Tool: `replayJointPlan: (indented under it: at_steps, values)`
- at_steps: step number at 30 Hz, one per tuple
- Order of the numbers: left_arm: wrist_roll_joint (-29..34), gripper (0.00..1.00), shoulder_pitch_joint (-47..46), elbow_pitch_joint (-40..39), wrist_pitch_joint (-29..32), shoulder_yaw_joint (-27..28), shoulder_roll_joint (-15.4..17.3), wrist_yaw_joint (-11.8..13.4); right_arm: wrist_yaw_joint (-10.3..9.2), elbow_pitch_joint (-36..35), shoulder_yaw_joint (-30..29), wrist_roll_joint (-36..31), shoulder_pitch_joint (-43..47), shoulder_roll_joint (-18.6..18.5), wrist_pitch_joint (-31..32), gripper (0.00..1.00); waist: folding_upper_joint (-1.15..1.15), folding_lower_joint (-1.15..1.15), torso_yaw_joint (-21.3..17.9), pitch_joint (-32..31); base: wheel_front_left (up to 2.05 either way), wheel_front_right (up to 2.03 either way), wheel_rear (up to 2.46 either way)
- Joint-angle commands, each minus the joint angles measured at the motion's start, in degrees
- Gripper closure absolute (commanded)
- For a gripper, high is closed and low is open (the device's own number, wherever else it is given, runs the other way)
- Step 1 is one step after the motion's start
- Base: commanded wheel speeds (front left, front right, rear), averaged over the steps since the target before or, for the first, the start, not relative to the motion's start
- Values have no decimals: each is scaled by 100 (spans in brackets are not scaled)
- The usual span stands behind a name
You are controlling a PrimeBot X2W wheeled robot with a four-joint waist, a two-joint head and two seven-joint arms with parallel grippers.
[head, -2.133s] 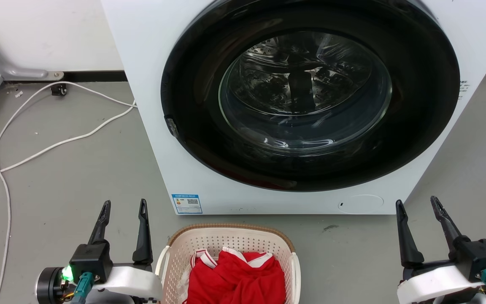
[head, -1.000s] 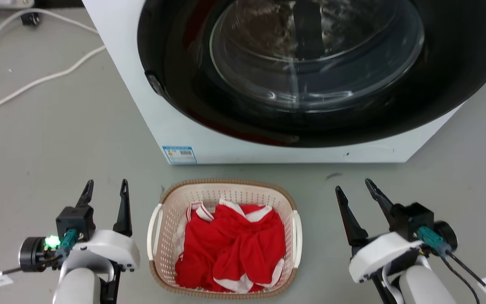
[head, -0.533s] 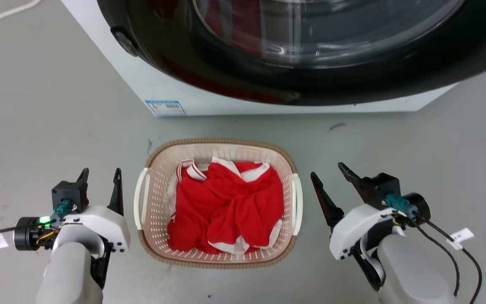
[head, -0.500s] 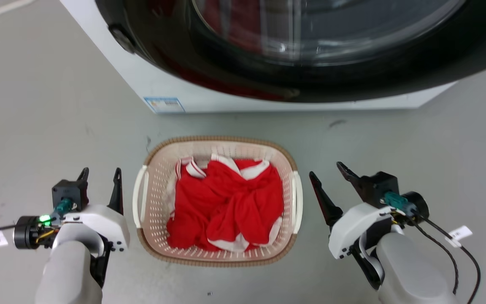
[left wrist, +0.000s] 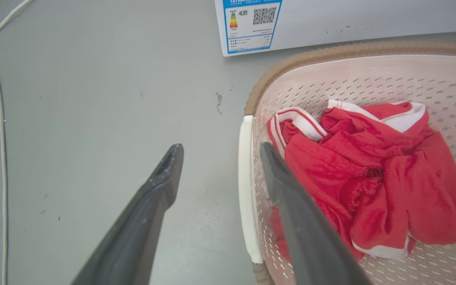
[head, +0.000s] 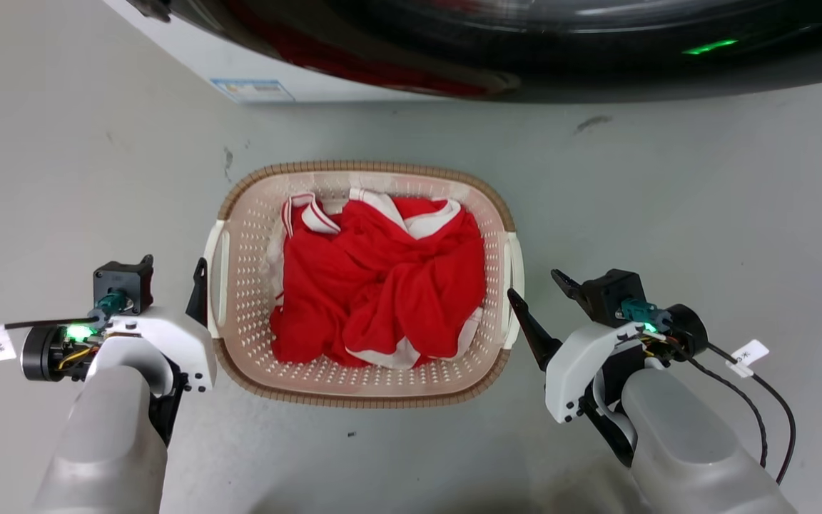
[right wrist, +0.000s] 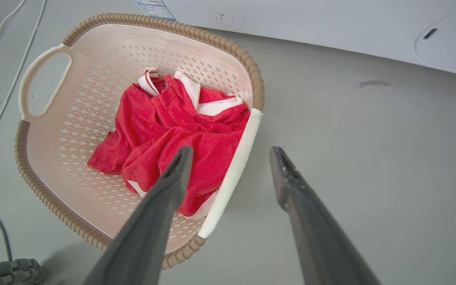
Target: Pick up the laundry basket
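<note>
While your left gripper (left wrist: 220, 147) and right gripper (right wrist: 231, 150) hang open beside the laundry basket (head: 361, 170), next grab its side handles (head: 516, 264).

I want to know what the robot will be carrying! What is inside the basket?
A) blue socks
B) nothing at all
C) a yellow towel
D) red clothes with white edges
D: crumpled red clothes with white edges lie inside the laundry basket.
</note>
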Motion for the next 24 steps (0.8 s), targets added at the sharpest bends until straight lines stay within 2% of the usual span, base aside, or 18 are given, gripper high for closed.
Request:
replayJointPlan:
  at_steps: [1, 16, 24]
  values:
    - [-17, 0, -143, 71, -16, -41, 24, -1, -4, 80, 59, 63, -144, -11, -10, 0, 0, -1, 18, 169, 0, 0, 0]
    - [-91, 0, -785, 806, -16, -364, 14, -14, -4, 506, 700, 561, -758, -11, -10, 0, 0, -1, 27, 919, 0, 0, 0]
    - [-103, 0, -1034, 855, -16, -490, -62, -15, -3, 653, 926, 699, -1014, -10, -10, 0, 0, -1, 74, 1256, 0, 0, 0]
